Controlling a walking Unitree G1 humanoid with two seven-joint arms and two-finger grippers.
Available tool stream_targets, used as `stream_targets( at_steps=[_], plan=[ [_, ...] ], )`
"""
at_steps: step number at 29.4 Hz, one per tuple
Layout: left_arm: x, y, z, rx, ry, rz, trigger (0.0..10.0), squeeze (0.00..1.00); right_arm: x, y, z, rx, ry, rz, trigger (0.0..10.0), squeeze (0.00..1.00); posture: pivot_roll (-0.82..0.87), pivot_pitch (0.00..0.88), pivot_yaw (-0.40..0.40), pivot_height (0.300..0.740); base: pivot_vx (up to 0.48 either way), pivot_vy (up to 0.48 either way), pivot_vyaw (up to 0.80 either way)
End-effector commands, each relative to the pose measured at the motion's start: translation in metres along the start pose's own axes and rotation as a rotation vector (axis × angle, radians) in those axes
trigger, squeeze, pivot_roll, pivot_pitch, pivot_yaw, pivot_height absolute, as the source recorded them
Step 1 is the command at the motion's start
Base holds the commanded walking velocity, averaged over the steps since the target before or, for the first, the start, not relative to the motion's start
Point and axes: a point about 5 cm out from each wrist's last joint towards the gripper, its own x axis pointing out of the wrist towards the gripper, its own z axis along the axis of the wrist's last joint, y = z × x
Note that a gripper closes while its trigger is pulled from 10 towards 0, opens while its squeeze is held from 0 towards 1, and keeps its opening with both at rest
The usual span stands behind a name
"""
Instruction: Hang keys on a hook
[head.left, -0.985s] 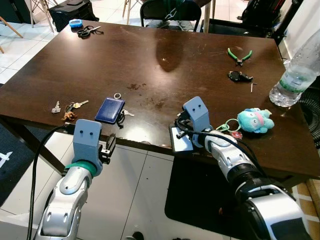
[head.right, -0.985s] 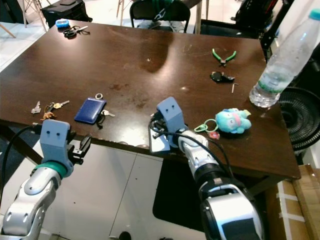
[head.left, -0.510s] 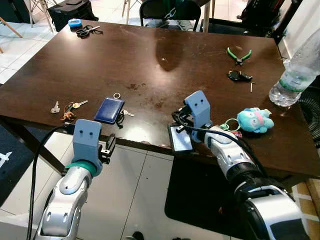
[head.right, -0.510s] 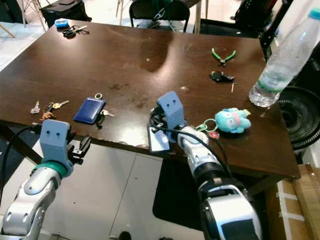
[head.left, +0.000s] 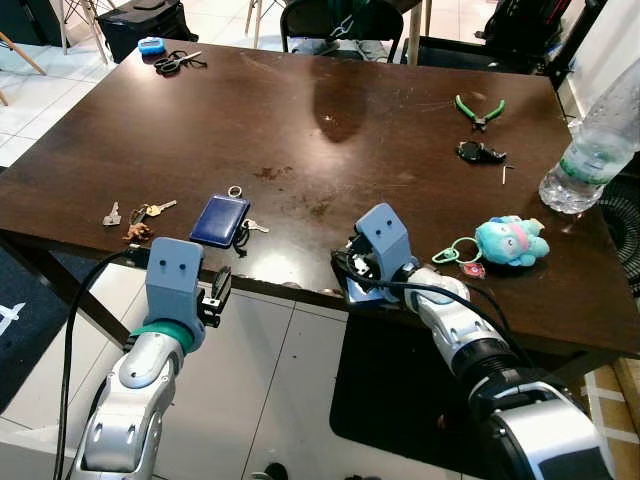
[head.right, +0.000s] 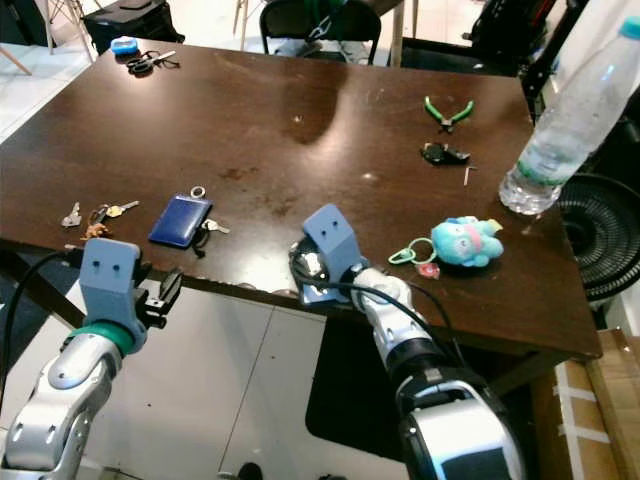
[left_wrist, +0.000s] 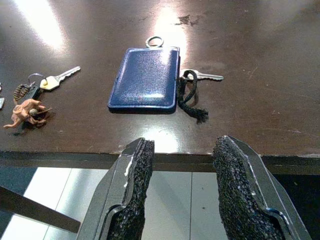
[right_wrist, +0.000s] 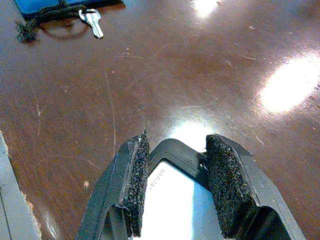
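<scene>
Keys (head.left: 140, 212) on a ring lie near the front left corner of the tabletop (head.left: 330, 130), with a brown trinket touching them and a lone small key just beside them toward the left edge. Next along the front edge I see a blue card holder (head.left: 220, 220) lying flat, a silver key (left_wrist: 202, 76) and a black cord (left_wrist: 189, 97) touching its right side. My left pincer (left_wrist: 182, 192) hangs in front of the front edge, level with the card holder, its fingers (left_wrist: 135, 190) apart around nothing. My right pincer (right_wrist: 177, 187) sits at the middle of the front edge, its fingers open above a black-framed hook plate (right_wrist: 175, 197) over the wood. A teal plush keychain (head.left: 510, 240) lies near the right edge, a water bottle (head.left: 590, 150) beyond it, and green pliers (head.left: 478, 110) near the far right corner. Scissors (head.left: 175, 63) rest at the far left corner.
</scene>
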Motion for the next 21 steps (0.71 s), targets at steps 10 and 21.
stream_targets(
  at_steps=[10, 21],
  plan=[
    [-0.003, 0.001, -0.005, -0.004, 0.020, 0.006, 10.0, 0.00, -0.005, -0.012, 0.000, 0.082, -0.031, -0.070, 10.0, 0.00, 0.01, 0.146, 0.102, 0.740, 0.000, 0.000, 0.00],
    [-0.002, 0.001, -0.006, -0.003, 0.022, 0.000, 10.0, 0.00, -0.017, -0.033, -0.009, 0.173, 0.001, -0.124, 10.0, 0.00, 0.01, 0.137, 0.106, 0.740, 0.000, 0.000, 0.00]
  ],
)
